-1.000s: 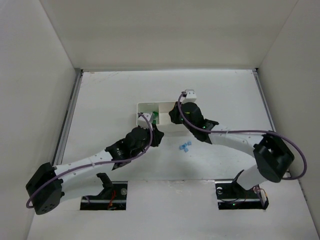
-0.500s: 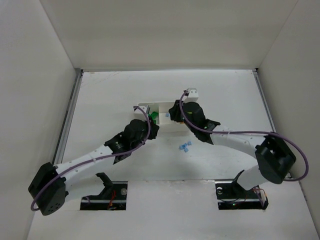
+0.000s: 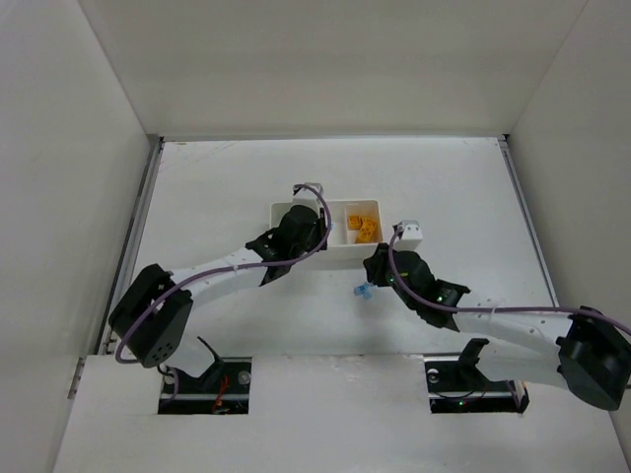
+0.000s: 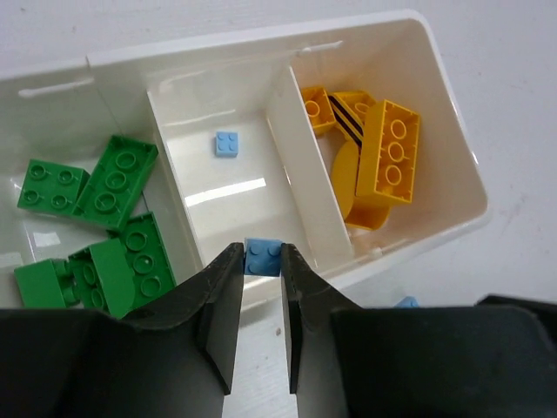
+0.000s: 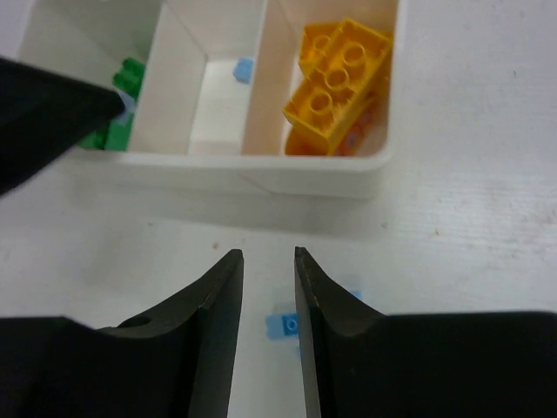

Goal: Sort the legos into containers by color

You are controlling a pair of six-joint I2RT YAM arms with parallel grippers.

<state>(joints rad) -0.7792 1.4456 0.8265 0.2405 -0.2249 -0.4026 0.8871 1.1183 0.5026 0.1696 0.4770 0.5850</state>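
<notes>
The white tray [image 4: 252, 39] has three compartments: green legos [image 4: 113, 183] in the left one, one light blue lego [image 4: 227, 144] in the middle, yellow-orange legos [image 4: 387, 152] in the right. My left gripper [image 4: 262, 259] hangs over the middle compartment's near wall, shut on a small light blue lego [image 4: 264, 255]. My right gripper [image 5: 265, 257] is open and empty, on the near side of the tray [image 5: 226, 170], low over the table. A loose light blue lego [image 5: 280, 326] lies under its fingers. From above, the left gripper [image 3: 308, 229] is over the tray and the right gripper [image 3: 371, 268] is beside the blue legos [image 3: 362, 291].
White enclosure walls stand on the left, right and far sides of the table. The left arm's dark finger [image 5: 43, 113] reaches into the right wrist view beside the tray. Another blue piece [image 4: 406, 303] lies just in front of the tray.
The left arm has swung up and right, over the tray's middle. The right arm has pulled back from the tray toward the near right, uncovering the yellow-orange legos, and now hangs over the loose blue legos.
</notes>
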